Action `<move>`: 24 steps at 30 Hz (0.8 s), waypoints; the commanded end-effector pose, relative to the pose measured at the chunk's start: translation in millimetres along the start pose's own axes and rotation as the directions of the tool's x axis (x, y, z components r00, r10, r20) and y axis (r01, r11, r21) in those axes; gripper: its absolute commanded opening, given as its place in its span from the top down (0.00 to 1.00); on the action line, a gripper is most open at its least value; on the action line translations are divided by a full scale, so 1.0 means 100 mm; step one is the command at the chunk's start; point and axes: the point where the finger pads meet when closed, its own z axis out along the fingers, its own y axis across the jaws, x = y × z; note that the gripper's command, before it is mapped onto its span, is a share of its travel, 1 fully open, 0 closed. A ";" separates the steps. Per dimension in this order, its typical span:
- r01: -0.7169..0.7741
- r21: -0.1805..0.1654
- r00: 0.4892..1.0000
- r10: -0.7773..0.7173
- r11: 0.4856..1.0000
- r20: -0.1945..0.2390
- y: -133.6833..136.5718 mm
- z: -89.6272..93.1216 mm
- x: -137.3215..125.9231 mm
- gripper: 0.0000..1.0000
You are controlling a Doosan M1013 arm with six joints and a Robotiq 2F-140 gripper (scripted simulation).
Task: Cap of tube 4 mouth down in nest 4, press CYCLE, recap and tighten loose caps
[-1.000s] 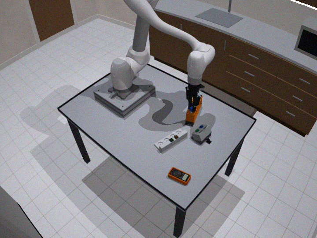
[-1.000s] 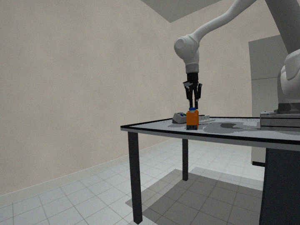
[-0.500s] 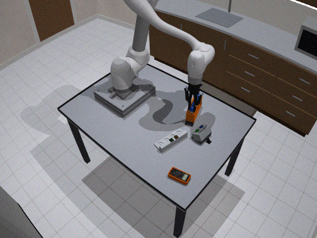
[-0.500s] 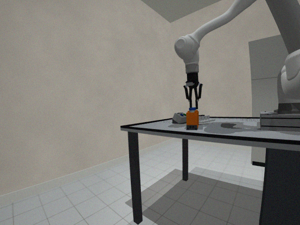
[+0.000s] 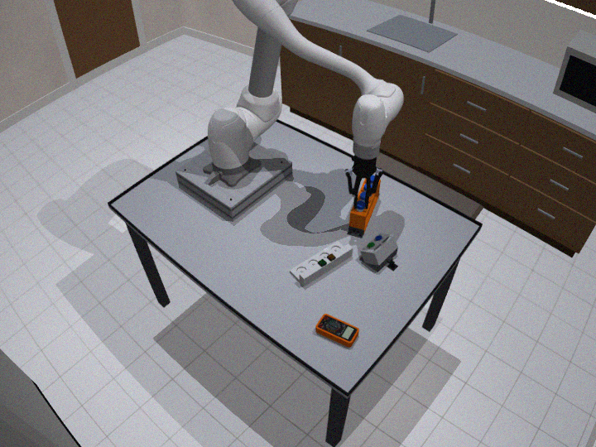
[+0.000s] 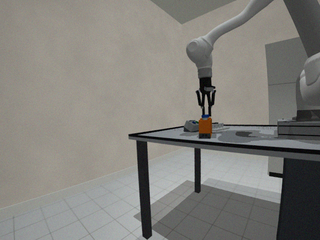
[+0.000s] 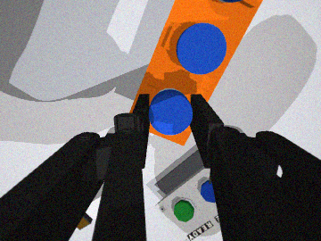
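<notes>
- Currently the pincer [image 7: 170, 112] is clamped on the blue cap [image 7: 170, 112] of the end tube.
- That tube stands in the orange decapping station [image 5: 361, 214] on the table [image 5: 250, 269].
- Key housing [image 5: 380, 255] sits just beside the station.

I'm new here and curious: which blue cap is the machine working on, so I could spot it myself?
Find the grey table and the upright orange block near the arm's tip. Blue caps sit in a row on top of it. The one you want is the end cap nearest the grey button box, the only one pinched between the black jaws.
</notes>
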 end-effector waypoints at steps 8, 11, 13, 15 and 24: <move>0.109 -0.010 0.994 -0.109 0.994 -0.013 0.00 -0.01 0.00 0.59; 0.109 -0.010 0.994 -0.109 0.994 -0.013 0.00 -0.01 0.00 0.59; 0.109 -0.010 0.994 -0.109 0.994 -0.013 0.00 -0.01 0.00 0.59; 0.109 -0.010 0.994 -0.109 0.994 -0.013 0.00 -0.01 0.00 0.59; -0.304 -0.004 0.953 0.304 0.953 -0.017 0.00 -0.01 0.00 0.59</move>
